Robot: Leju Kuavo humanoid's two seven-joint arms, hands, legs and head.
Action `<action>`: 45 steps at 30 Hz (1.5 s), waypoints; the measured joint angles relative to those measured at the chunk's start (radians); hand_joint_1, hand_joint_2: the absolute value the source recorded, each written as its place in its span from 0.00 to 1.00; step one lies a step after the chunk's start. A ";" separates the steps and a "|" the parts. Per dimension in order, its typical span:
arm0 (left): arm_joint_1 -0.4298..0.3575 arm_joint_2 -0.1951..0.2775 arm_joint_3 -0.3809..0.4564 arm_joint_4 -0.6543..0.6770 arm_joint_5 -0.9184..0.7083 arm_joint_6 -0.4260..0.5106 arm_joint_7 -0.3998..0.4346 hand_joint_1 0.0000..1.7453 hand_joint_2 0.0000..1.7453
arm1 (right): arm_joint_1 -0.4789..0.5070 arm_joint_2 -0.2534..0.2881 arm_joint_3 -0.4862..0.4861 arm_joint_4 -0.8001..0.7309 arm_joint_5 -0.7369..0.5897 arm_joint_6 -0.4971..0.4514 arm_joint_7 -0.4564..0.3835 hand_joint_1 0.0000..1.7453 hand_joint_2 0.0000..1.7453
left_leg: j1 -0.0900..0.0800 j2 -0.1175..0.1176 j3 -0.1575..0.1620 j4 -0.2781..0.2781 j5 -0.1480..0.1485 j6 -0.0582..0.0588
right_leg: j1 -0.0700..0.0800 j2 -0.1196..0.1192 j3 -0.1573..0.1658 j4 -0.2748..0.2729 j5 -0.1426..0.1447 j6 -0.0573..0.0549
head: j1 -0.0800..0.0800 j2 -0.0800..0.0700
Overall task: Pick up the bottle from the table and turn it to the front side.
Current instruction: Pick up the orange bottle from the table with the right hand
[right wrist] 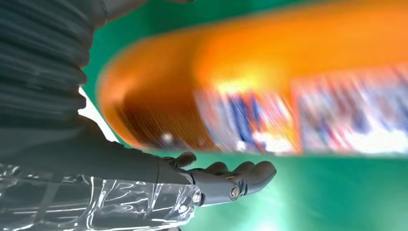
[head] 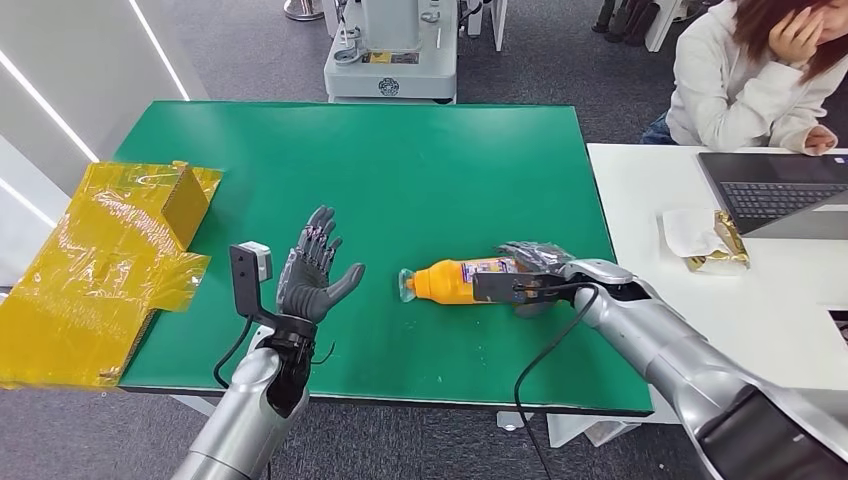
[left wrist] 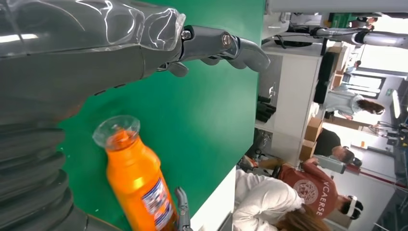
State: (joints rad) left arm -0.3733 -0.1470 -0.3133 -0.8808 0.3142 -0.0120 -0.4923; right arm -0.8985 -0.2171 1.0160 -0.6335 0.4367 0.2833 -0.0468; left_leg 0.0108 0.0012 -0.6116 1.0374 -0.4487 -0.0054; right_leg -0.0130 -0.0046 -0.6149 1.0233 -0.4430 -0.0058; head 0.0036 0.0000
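Right robot hand point(head: 538, 262) is open around the lying bottle's point(head: 462, 281) base on the green bench point(head: 400, 160), grip unconfirmed. Left robot hand point(head: 315, 270) waits spread, empty. Grasp seems underway; next, firm closure, then lift and turn.

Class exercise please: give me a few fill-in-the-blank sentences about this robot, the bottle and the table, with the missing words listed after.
1. The bottle lies on its ____ on the table.
2. The liquid in the bottle is ____.
3. The ____ hand is at the bottle's base end.
4. The left hand holds ____.

Missing words: side; orange; right; nothing
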 joint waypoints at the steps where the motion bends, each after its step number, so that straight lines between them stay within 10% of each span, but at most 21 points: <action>1: 0.001 0.001 0.000 0.000 0.000 -0.001 0.000 0.00 1.00 | 0.000 -0.002 0.008 0.002 -0.002 -0.001 0.002 0.00 1.00 | 0.000 0.000 0.000 0.000 0.000 0.000 | 0.000 0.000 0.000 0.000 0.000 0.000 | 0.000 0.000; 8: 0.011 0.006 0.009 0.000 0.003 -0.011 0.005 0.00 1.00 | -0.003 0.003 0.043 0.020 -0.015 -0.004 -0.001 0.00 1.00 | 0.000 0.000 0.000 0.000 0.000 0.000 | 0.000 0.000 0.000 0.000 0.000 0.000 | 0.000 0.000; 12: 0.016 0.007 0.015 0.000 0.005 -0.012 0.005 0.00 1.00 | -0.007 0.008 0.054 0.029 -0.015 0.001 -0.007 0.89 1.00 | 0.000 0.000 0.000 0.000 0.000 0.000 | 0.000 0.000 0.000 0.001 0.000 0.000 | 0.000 0.000; 28: 0.056 0.012 0.026 -0.018 0.003 -0.010 0.006 0.00 1.00 | -0.008 0.027 0.078 0.057 -0.054 -0.046 -0.042 1.00 1.00 | 0.000 0.000 0.000 0.000 0.000 0.000 | 0.000 0.000 0.000 0.000 0.000 0.000 | 0.000 0.000; 45: 0.099 0.023 0.043 -0.052 -0.020 0.037 -0.021 0.00 1.00 | 0.381 0.027 -0.221 -0.182 -0.700 -0.043 -0.336 1.00 1.00 | 0.000 -0.002 0.000 -0.001 0.000 0.000 | 0.001 -0.003 0.001 0.000 -0.001 0.000 | 0.000 0.000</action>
State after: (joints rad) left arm -0.2744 -0.1236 -0.2708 -0.9329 0.2947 0.0245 -0.5129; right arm -0.5178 -0.1906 0.7953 -0.8151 -0.2638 0.2405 -0.3828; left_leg 0.0113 -0.0009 -0.6121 1.0366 -0.4487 -0.0057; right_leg -0.0124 -0.0074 -0.6144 1.0232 -0.4439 -0.0057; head 0.0035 0.0000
